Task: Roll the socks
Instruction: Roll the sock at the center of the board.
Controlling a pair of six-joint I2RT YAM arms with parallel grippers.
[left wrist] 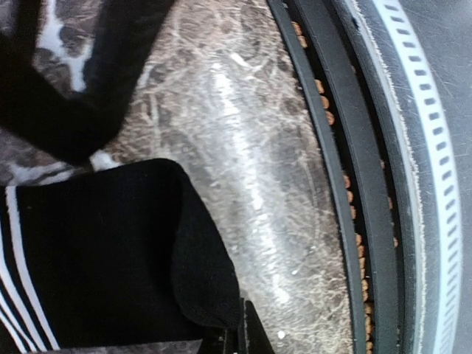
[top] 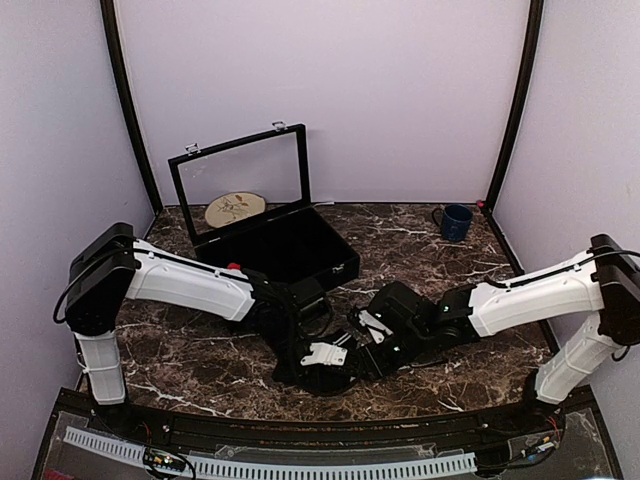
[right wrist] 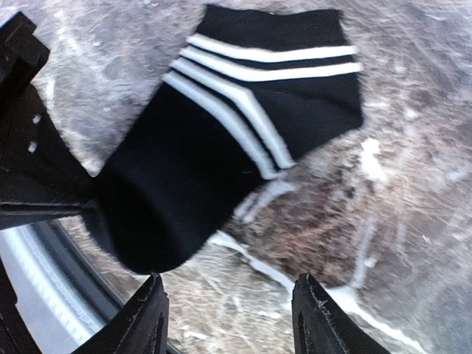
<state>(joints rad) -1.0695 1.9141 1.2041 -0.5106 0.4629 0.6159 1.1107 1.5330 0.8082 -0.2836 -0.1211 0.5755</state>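
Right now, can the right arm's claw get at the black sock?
Probably yes. The right claw is open and empty just short of the black sock, with only table between. The left claw seems to pinch the sock's toe end, off to one side.

- No word, number or brand name can be read in any of the three views
- The black sock (right wrist: 221,147), in the middle of the right wrist view, carries only plain white stripes and no letters
- The round disc (top: 236,208), in the upper left part of the top view, carries a thin drawing like a plant twig and no writing
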